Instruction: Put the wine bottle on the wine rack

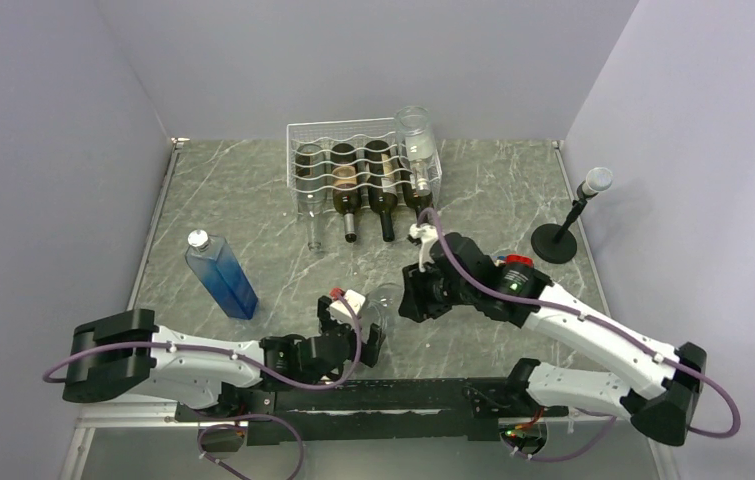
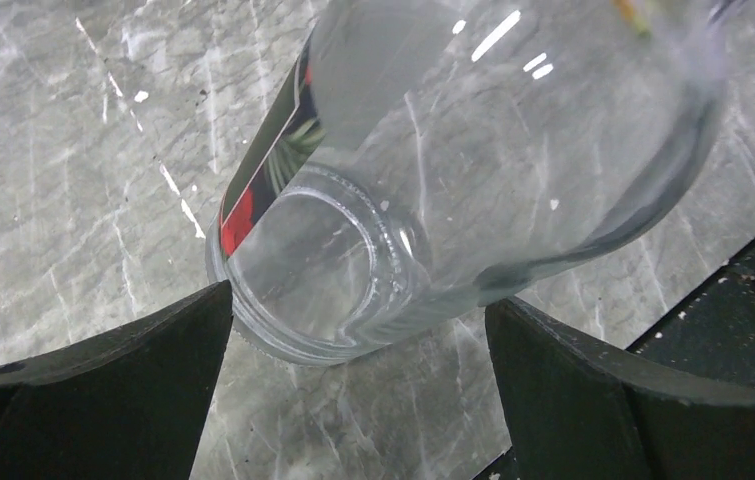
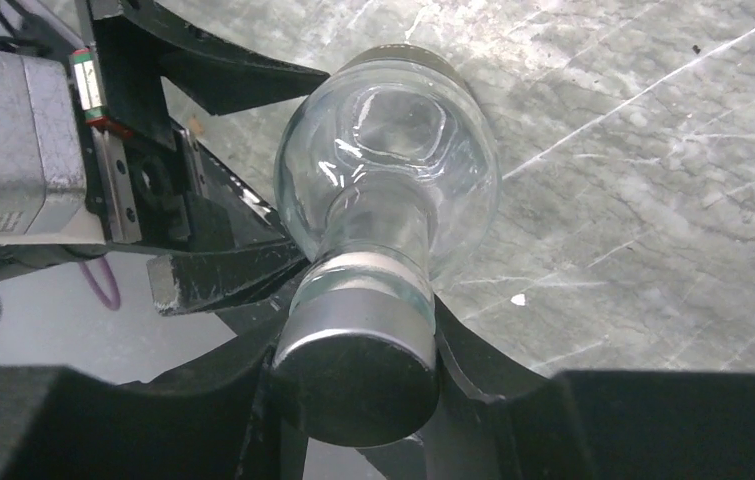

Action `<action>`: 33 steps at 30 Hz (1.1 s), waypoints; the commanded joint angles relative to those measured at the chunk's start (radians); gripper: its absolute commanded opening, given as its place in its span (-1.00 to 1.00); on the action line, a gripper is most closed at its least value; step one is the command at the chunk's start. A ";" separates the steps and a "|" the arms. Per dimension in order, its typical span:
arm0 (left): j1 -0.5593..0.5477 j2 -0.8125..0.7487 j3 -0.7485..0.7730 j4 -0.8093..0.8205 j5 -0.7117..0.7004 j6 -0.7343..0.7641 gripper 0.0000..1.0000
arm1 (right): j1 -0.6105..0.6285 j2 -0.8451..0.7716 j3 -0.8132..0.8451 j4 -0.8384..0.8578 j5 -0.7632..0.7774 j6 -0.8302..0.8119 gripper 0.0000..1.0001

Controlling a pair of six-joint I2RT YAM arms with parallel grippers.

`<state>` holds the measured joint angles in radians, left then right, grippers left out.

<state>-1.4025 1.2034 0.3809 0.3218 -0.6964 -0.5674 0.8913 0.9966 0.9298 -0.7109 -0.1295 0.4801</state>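
Observation:
A clear glass wine bottle (image 1: 385,298) with a silver cap (image 3: 358,370) sits between my two grippers at the table's near middle, neck end raised. My right gripper (image 3: 358,350) is shut on its capped neck. Its base (image 2: 323,270) hangs low over the marble between the fingers of my left gripper (image 2: 358,300), which is open; the left finger (image 2: 153,370) is close to the base, the right finger (image 2: 593,390) stands apart. A red and green label (image 2: 253,190) runs along the bottle. The white wire wine rack (image 1: 298,130) stands at the back centre.
The rack holds several bottles, one of them clear (image 1: 311,215) and some dark (image 1: 383,195), and another clear bottle (image 1: 415,135) lies on its top right. A blue square bottle (image 1: 221,275) stands at the left. A black stand with a round base (image 1: 556,242) stands at the right.

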 commanded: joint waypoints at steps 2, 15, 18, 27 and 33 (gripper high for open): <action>0.007 -0.054 -0.022 0.184 0.062 0.061 0.99 | 0.130 0.098 0.173 -0.038 0.151 -0.030 -1.00; 0.005 -0.308 -0.171 0.113 0.050 -0.038 0.99 | 0.287 0.332 0.400 -0.156 0.363 -0.042 -0.16; 0.005 -0.395 -0.180 0.045 0.047 -0.047 0.99 | 0.287 0.347 0.403 -0.126 0.354 -0.050 0.13; 0.005 -0.708 -0.137 -0.251 0.040 -0.058 0.99 | 0.285 0.403 0.452 -0.087 0.345 -0.059 0.50; 0.005 -0.890 -0.137 -0.384 0.035 -0.075 0.99 | 0.280 0.486 0.496 -0.094 0.337 -0.078 0.38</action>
<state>-1.3991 0.3901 0.2096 0.0528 -0.6518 -0.6205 1.1732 1.4441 1.3727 -0.8303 0.2020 0.4248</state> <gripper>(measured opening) 0.995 0.723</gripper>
